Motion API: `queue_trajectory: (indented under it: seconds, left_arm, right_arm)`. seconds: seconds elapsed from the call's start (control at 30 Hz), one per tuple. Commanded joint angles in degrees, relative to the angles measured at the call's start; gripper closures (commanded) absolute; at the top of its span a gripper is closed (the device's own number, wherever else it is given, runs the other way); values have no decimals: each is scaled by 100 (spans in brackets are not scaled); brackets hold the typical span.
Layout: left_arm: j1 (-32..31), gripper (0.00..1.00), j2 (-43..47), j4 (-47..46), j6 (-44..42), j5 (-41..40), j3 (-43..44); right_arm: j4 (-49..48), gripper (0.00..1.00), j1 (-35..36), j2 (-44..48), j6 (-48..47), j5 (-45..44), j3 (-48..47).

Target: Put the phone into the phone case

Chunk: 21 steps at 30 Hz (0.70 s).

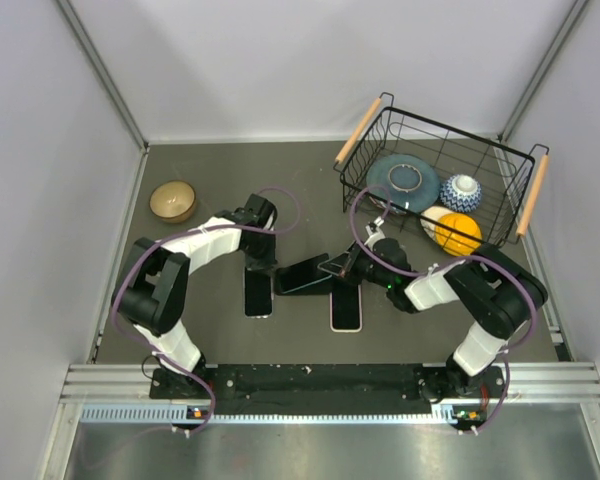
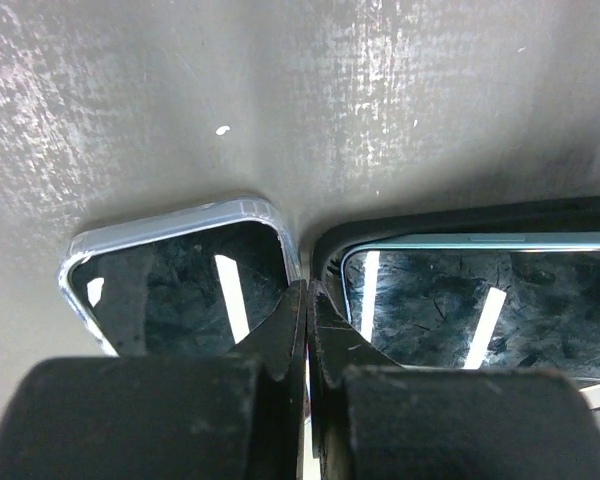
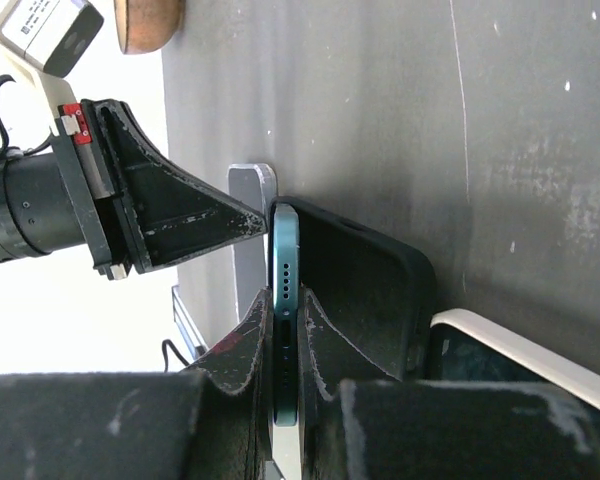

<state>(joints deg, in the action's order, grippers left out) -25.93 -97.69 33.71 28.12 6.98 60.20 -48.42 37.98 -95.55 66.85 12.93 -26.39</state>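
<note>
Now the right pincer [image 3: 285, 305] clamps the slim teal phone [image 3: 285, 250] beside the black rectangular phone case [image 3: 370, 290]; at 9 o'clock, the left pincer [image 2: 305, 297] sits closed, empty.

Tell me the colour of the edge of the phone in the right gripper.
Teal; the phone edge shows best in the right wrist view.

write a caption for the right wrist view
Right pincer clamps the teal phone on edge against the black case, the shut left pincer at its far end.
</note>
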Motion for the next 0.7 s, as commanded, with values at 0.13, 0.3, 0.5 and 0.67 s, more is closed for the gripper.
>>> queue_trajectory:
  seconds: [0.13,0.3,0.5,0.67]
  left_arm:
    - [-202,100,66,337,27,-302,-27]
    - [-193,100,232,224,27,-277,9]
    - [-184,100,49,618,53,-1242,281]
    - [-184,100,127,549,106,-1165,202]
  right_arm:
    - [209,100,-291,-17,-892,921,-559]
    - [746,100,-308,-139,-1376,1458,-929]
    - [1361,100,-370,-192,-1728,1414,-964]
    - [1905,100,-458,-140,-2052,1292,-991]
